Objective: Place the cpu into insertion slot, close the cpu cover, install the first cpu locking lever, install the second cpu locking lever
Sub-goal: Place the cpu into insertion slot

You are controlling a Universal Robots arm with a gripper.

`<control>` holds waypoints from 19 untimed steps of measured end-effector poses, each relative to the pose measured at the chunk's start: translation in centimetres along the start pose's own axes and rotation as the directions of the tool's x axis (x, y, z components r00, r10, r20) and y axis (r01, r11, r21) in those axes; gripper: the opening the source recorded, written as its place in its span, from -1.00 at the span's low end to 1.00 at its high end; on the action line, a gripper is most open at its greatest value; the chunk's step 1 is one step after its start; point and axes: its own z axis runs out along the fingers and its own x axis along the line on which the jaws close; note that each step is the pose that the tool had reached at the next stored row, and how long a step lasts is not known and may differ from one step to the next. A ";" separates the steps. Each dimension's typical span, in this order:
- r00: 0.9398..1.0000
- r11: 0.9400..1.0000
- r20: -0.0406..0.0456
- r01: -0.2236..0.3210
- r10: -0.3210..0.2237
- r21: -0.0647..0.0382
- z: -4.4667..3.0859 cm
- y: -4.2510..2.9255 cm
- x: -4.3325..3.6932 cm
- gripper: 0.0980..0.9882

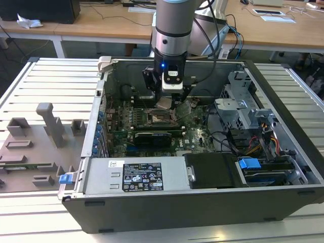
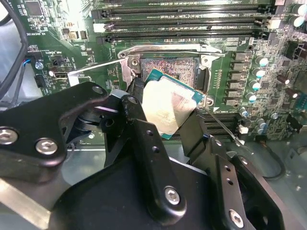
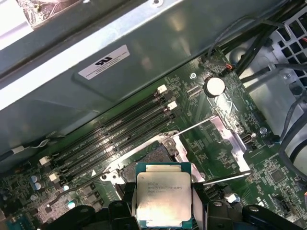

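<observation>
Nearest you: the gripper (image 2: 164, 112), its black fingers (image 2: 134, 106) clamped on opposite edges of the cpu (image 2: 168, 108).

- The chip is silver top up. In the second wrist view it sits tilted, one corner reaching over the near edge of the insertion slot (image 2: 170, 69). It looks held just above the rim, not seated.
- The slot is bare and its contact field is exposed.
- Just beside the slot, the cpu cover (image 3: 229, 141) stands swung open, clear of the opening.
- One locking lever (image 2: 220, 127) angles up close to the finger on that side. The other I can't place with confidence.
- Beyond the slot are the long black memory slots (image 2: 182, 24).

For this step, my read:

- Level the chip before you lower it.
- Square its edges to the silvery rim.
- Bring it straight down. Don't slide it across the contacts.
- Watch that lever near the finger.
- Keep the grip closed until the chip lies flat inside the rim on all four sides.
</observation>
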 end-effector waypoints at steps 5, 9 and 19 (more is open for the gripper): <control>1.000 1.000 0.001 -0.026 0.026 -0.001 0.00 0.00 0.00 0.00; 0.999 0.999 0.002 -0.046 0.046 -0.001 0.00 0.00 0.00 0.00; 0.994 0.994 0.005 -0.107 0.107 -0.002 0.01 0.00 0.00 0.00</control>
